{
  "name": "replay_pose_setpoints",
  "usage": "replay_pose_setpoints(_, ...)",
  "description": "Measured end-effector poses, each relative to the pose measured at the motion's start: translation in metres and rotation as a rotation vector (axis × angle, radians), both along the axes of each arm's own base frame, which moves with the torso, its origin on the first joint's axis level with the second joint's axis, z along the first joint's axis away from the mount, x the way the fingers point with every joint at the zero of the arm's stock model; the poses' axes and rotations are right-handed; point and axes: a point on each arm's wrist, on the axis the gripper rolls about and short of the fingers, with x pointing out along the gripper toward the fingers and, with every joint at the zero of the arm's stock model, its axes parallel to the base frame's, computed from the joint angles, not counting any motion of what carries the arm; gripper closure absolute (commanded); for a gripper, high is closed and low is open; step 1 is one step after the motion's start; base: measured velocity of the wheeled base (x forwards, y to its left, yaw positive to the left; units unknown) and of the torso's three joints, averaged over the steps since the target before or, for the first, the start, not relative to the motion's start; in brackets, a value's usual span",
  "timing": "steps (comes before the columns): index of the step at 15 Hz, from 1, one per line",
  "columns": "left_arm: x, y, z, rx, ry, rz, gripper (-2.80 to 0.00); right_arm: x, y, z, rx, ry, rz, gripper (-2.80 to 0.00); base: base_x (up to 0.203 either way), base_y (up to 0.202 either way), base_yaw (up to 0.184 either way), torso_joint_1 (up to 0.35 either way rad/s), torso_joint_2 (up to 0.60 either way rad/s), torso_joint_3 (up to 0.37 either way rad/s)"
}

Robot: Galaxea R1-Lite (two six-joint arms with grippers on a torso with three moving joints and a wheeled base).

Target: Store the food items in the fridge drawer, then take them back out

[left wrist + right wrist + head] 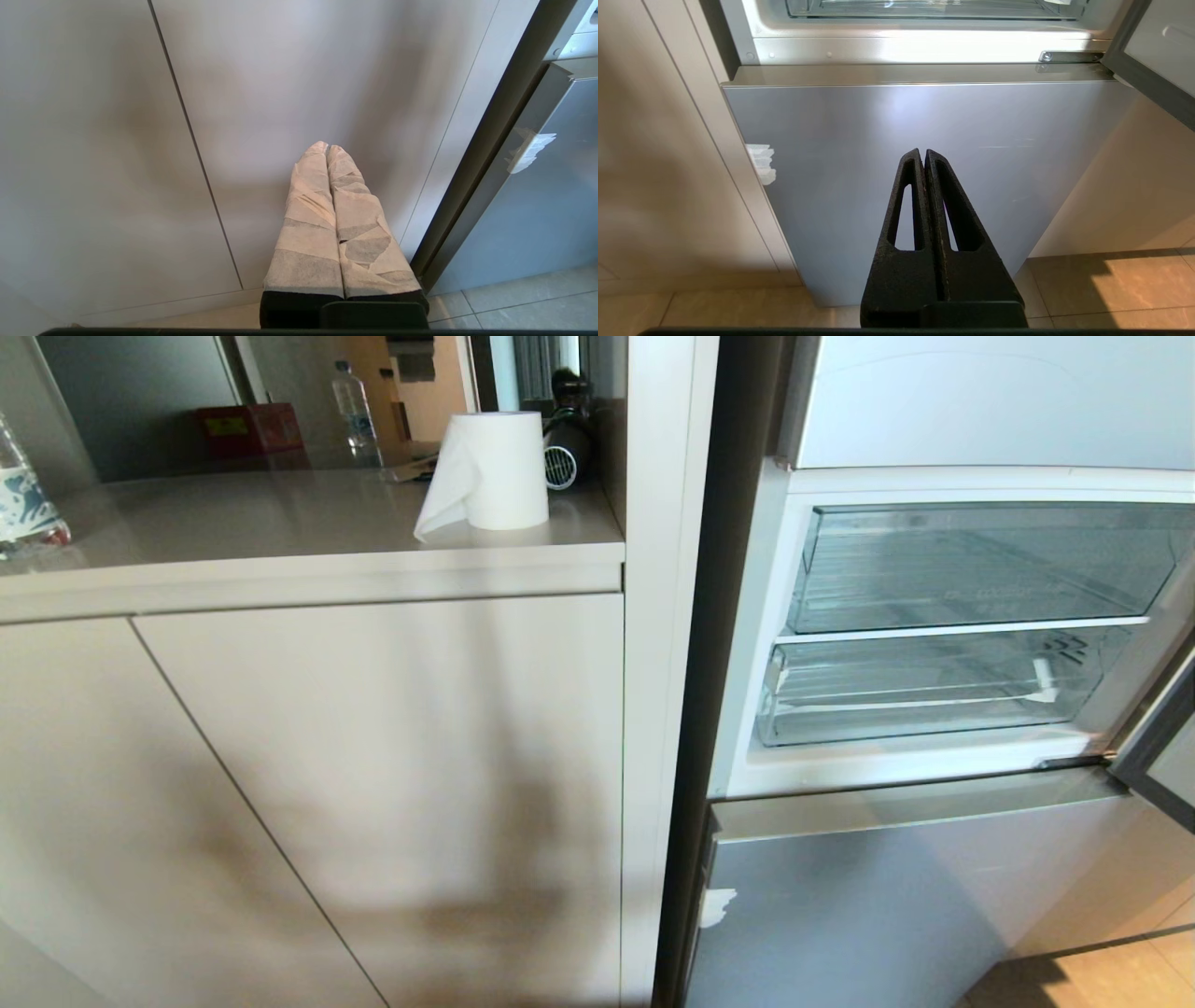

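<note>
Parked low: left gripper (327,148) before cupboard doors (373,784), right gripper (923,151) before lower fridge door (924,140), jaws together, empty. Fridge drawer (934,695) pushed in, bare. No food items visible anywhere. Risk: nothing to store; clear front hard to judge.

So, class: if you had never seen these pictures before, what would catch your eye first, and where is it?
The open fridge on the right stands out, with two clear drawers stacked inside, the upper bin above the shallower fridge drawer, and no food visible in either. On the counter to the left stands a white paper towel roll. Low down, the left gripper and right gripper are both shut.
</note>
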Motion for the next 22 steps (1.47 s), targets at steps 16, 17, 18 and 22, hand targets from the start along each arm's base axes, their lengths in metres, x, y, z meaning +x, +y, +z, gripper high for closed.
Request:
replay_pose_setpoints(16,0.0,0.0,0.0,0.0,0.0,0.001,0.0,0.119,0.007,0.08,0.068,0.251,0.178,-2.8,0.0,0.0,0.0,0.0,0.0,0.0)
replay_pose_setpoints(17,0.0,0.0,0.0,0.0,0.0,0.001,0.0,0.131,0.008,0.083,0.081,0.251,0.21,-2.8,0.0,0.0,0.0,0.0,0.0,0.0)
replay_pose_setpoints(18,0.0,0.0,0.0,0.0,0.0,0.001,0.0,0.142,0.01,0.085,0.088,0.251,0.237,-2.8,0.0,0.0,0.0,0.0,0.0,0.0)
replay_pose_setpoints(22,0.0,0.0,0.0,0.0,0.0,0.001,0.0,0.193,0.024,0.083,0.09,0.278,0.321,-2.8,0.0,0.0,0.0,0.0,0.0,0.0)
